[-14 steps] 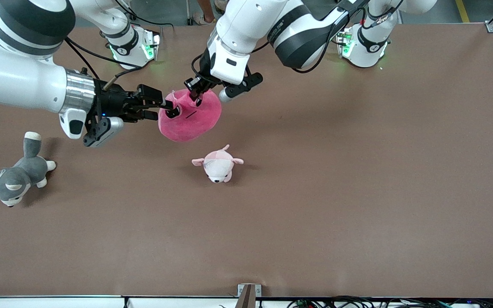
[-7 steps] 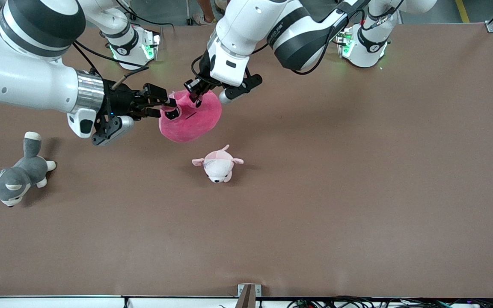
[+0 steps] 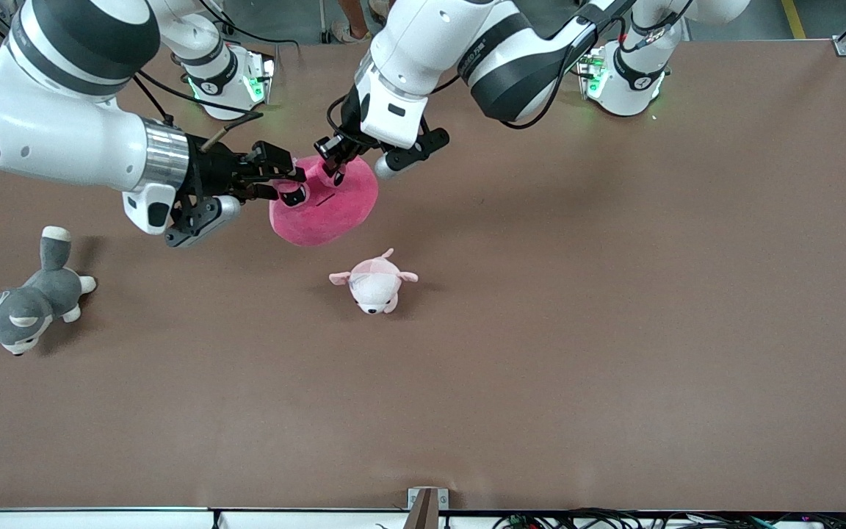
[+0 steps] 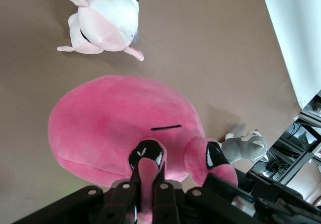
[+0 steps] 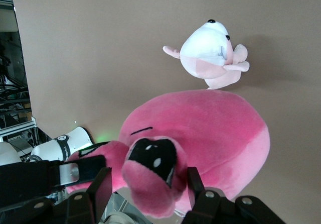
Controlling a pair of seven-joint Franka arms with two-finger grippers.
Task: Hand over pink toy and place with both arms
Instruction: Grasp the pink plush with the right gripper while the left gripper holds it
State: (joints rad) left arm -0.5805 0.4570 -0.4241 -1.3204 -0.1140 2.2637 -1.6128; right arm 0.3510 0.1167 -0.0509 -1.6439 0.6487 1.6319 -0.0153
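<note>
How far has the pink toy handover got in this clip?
Done: the left gripper is shut on the pink toy, lifted over the table. In hand: the right gripper straddles its eye end, jaws apart, not clamped. Left: right closing, left releasing, placing.

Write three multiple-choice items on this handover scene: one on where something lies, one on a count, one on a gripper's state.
1. Where does the pale pink-and-white plush lie relative to the pink toy?
A. Nearer the front camera
B. On top of it
C. At the robots' bases

2. How many plush toys are in view?
A. Two
B. Three
C. Five

3. What is the left gripper doing?
A. Hanging open over bare table
B. Shut on the pink toy
C. Shut on the husky plush

Answers: 1 A, it lies lower in the front view. 2 B, the pink toy, the pale plush and the grey-and-white husky. 3 B, its fingers pinch a flap at the toy's top, while the right gripper straddles the neighbouring flap.
</note>
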